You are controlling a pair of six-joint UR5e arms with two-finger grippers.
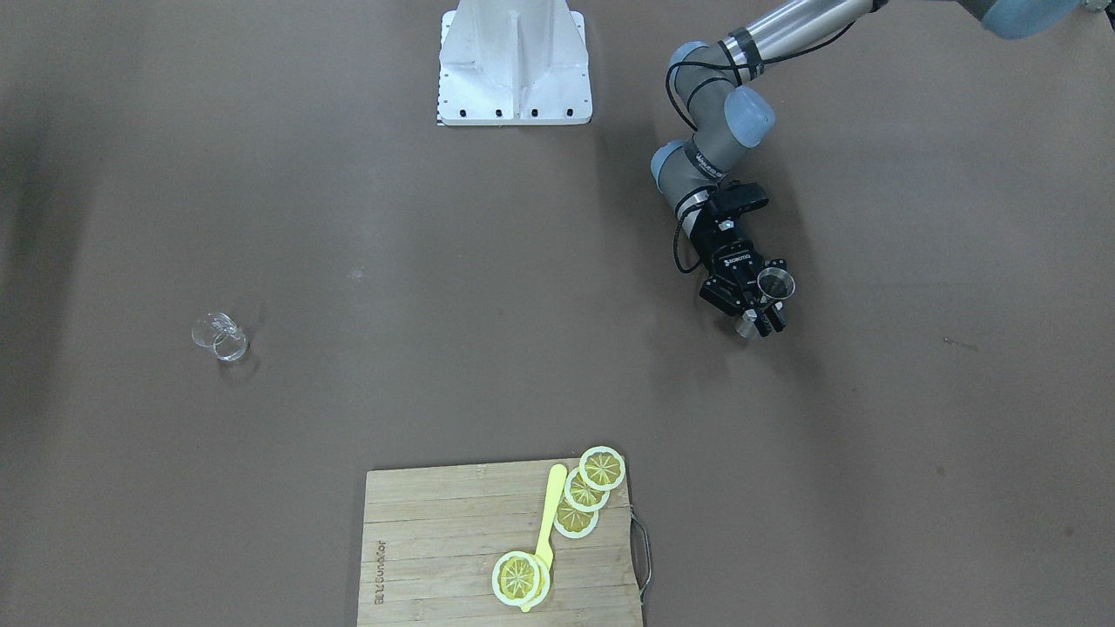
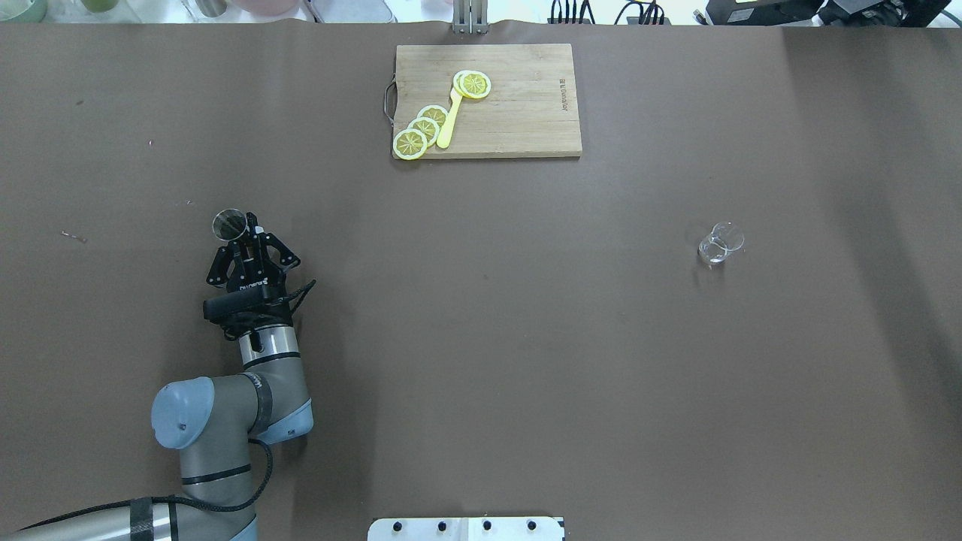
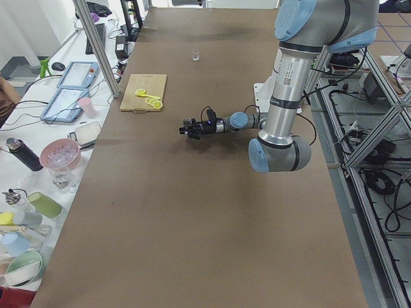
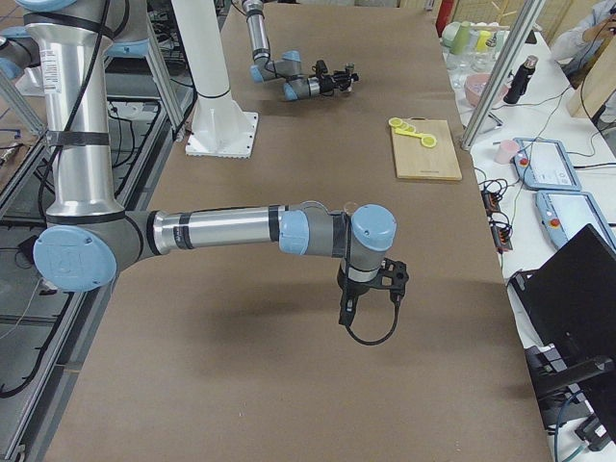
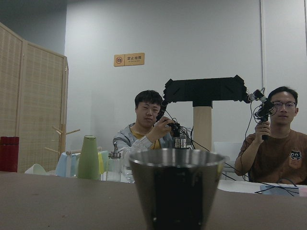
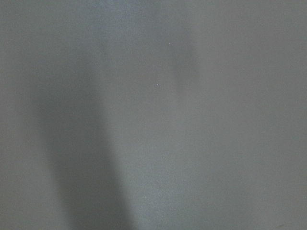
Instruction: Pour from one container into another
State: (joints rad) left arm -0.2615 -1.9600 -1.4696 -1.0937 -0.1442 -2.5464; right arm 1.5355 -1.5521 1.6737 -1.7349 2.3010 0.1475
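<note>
A small steel measuring cup (image 1: pixel 775 284) stands upright a little above the table, and my left gripper (image 1: pixel 765 306) is shut on it. From overhead the steel cup (image 2: pixel 230 224) sits at the tips of the left gripper (image 2: pixel 242 234), on the table's left side. It fills the bottom of the left wrist view as the steel cup (image 5: pixel 176 187). A small clear glass (image 2: pixel 720 244) stands alone far to the right. My right gripper (image 4: pixel 371 289) shows only in the exterior right view, hanging over the table, and I cannot tell whether it is open or shut.
A wooden cutting board (image 2: pixel 526 124) with lemon slices (image 2: pixel 410 143) and a yellow utensil (image 2: pixel 449 120) lies at the far edge, centre. The white robot base (image 1: pixel 514 65) is at the near edge. Operators sit beyond the table (image 5: pixel 144 124).
</note>
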